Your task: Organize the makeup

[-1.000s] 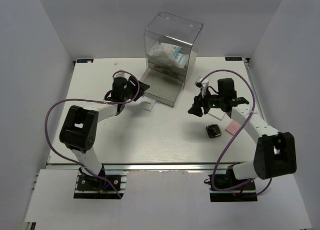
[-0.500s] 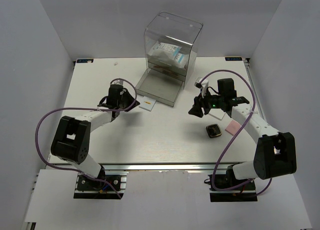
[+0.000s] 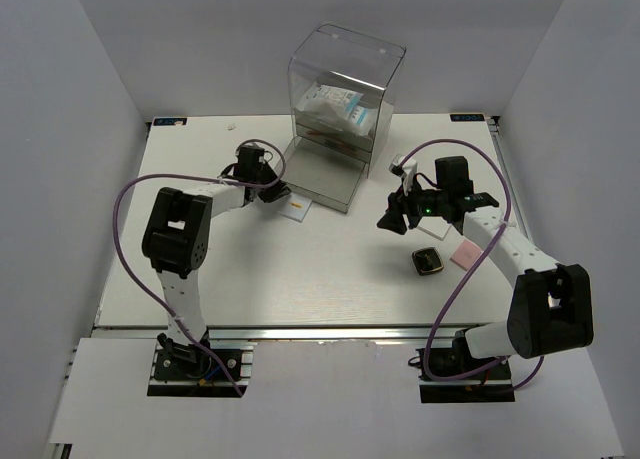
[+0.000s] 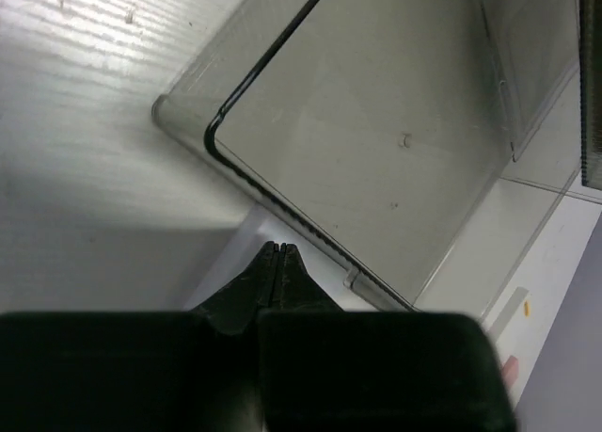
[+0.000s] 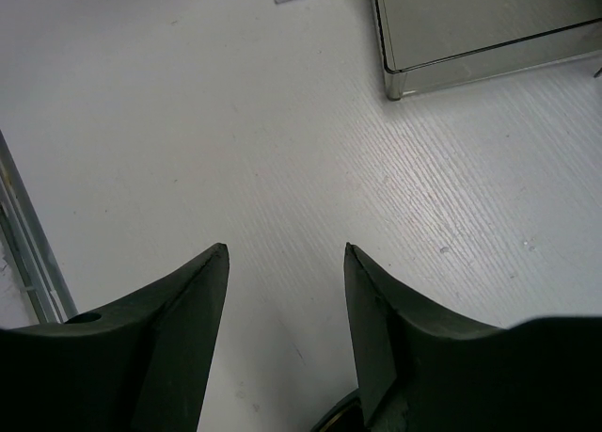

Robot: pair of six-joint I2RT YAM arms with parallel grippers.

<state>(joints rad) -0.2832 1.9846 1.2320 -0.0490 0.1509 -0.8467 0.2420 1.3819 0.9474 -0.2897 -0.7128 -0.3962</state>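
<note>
Top view and wrist views, makeup partly sorted. The clear packet with white contents (image 3: pixel 335 106) is seen already inside the large clear plastic drawer box (image 3: pixel 345 54), whose drawer (image 3: pixel 322 179) is pulled out onto the white table (image 3: pixel 200 279).

Two thin white squares (image 3: pixel 298 211) are found, one just beside the drawer's front edge, the other on the right. The black gold-rimmed compact (image 3: pixel 428 262) and the pink square (image 3: pixel 466 253) are found near each other on the right.

The squares are judged light, flat and flush with the table, so little edge is offered. A pinch across one free edge is advised, or a slide against the drawer rim. The compact is judged rigid, smooth and somewhat slippery, and is best taken across two opposite sides.

The left arm is stretched low and forward. The left gripper (image 4: pixel 277 250) is pressed fully closed on nothing, with its tips at the drawer's near left corner. The right arm is bent inward above the table. The right gripper (image 5: pixel 285 255) is held parted and empty over bare surface, with the compact close behind it.
</note>
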